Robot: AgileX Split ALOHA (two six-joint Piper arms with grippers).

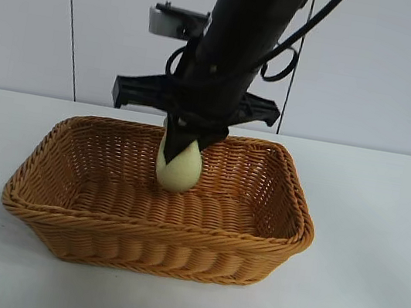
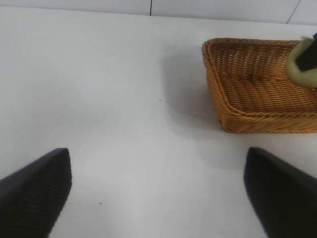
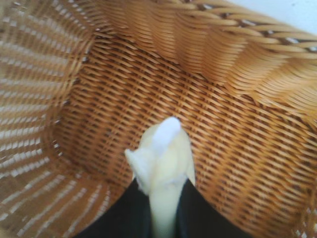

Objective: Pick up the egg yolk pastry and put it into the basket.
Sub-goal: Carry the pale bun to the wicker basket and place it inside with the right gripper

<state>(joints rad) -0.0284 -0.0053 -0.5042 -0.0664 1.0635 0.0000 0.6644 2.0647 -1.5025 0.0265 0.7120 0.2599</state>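
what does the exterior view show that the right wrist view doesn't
Only the exterior view shows the whole basket sitting on the white table, its outer walls, and the dark right arm reaching down into it. Only the right wrist view shows the right pincer close up, shut on the squeezed egg yolk pastry, with the basket's woven floor right below. Both show the pastry held inside the basket, above the floor, not yet released.

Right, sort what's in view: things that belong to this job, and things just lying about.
Job:
- egg yolk pastry, pinched in the right gripper, above the basket floor
- basket

Not in use:
- left gripper, open over the bare table
- no loose items
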